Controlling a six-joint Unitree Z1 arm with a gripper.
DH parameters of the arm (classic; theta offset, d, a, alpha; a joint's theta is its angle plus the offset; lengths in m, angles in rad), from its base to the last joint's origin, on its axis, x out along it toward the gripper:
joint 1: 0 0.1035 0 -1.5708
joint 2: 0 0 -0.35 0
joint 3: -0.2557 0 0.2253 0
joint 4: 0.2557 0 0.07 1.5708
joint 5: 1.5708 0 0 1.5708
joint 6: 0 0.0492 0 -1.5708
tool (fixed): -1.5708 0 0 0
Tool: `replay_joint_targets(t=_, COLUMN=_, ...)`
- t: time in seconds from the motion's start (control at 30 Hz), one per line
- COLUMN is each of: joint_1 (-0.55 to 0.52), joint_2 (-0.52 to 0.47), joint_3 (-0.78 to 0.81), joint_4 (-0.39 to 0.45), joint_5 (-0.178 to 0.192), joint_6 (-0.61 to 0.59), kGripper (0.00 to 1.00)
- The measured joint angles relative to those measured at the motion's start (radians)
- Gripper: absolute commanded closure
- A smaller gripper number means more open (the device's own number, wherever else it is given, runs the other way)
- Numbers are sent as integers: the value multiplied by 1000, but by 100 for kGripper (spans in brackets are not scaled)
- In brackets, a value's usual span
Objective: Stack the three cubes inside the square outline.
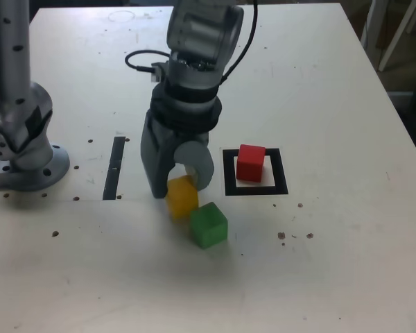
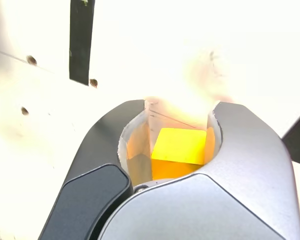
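Nearest the exterior camera we saw the green cube (image 1: 209, 225), matte and sharp-edged, resting on the pale table (image 1: 333, 277). Just behind it, touching or almost touching at a corner, sat the yellow cube (image 1: 182, 196), tilted slightly and clamped between the grey gripper's (image 1: 177, 186) closed jaws; in the wrist view its bright top face (image 2: 179, 146) filled the gap. Farther back, toward the exterior view's right, the red cube (image 1: 250, 162) stood inside the square outline (image 1: 229, 173). A narrow black strip (image 1: 114, 168) lay toward the left.
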Motion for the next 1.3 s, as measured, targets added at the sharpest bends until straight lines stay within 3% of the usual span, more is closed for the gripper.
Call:
replay_joint_targets(t=0.1, joint_1=3, joint_2=-10, joint_3=-56, joint_4=57, joint_5=39, joint_6=48, kGripper=71)
replay_joint_targets(t=0.57, joint_1=112, joint_2=35, joint_3=-325, joint_4=266, joint_5=111, joint_6=445, kGripper=71)
replay_joint_targets(t=0.87, joint_1=153, joint_2=116, joint_3=-462, joint_4=298, joint_5=132, joint_6=602, kGripper=71)
replay_joint_targets(t=1.3, joint_1=182, joint_2=194, joint_3=-554, joint_4=317, joint_5=148, joint_6=658, kGripper=71)
